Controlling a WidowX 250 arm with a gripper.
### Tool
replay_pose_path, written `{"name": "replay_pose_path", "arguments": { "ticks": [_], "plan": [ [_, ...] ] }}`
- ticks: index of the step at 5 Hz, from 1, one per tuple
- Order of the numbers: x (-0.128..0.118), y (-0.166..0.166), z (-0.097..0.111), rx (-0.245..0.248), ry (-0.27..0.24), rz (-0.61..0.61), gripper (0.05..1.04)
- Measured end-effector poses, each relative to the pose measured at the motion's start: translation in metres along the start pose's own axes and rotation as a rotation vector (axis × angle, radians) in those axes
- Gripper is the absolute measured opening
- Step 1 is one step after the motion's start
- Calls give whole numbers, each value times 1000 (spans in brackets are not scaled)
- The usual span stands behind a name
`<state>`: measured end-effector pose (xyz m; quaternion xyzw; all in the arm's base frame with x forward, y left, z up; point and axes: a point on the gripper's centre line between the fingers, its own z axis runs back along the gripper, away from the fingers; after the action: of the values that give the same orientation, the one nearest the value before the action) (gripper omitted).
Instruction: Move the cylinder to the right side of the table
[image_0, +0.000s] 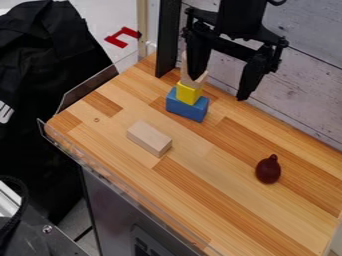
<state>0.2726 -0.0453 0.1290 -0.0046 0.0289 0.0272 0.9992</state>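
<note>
The black gripper (219, 88) hangs at the top, right of centre, with its fingers spread wide apart and nothing between them. Its left finger passes in front of a pale wooden piece (184, 71) on top of a small stack. Partly hidden by that finger, the piece cannot be clearly told as a cylinder. Under it sits a yellow block (189, 93), resting on a blue block (187, 106) on the wooden table (220, 145). The right finger hangs to the right of the stack, apart from it.
A pale rectangular wooden block (149, 138) lies left of centre. A dark red, pear-shaped object (268, 170) is on the right part of the table. A black upright post (167, 40) stands behind the stack at the back left, and a whitish plank wall (304, 80) runs along the back.
</note>
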Motion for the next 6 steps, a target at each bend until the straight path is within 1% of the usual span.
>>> {"name": "replay_pose_path", "arguments": {
  "ticks": [1, 2, 3, 4, 5, 6],
  "plan": [
    [-2, 1, -8, 6, 30, 2, 999],
    [11, 14, 1, 83, 50, 17, 999],
    [25, 28, 12, 108, 13, 42, 999],
    [35, 43, 5, 110, 27, 34, 999],
    [40, 52, -4, 92, 66, 13, 999],
    [44, 59, -17, 54, 92, 7, 999]
  ]
}}
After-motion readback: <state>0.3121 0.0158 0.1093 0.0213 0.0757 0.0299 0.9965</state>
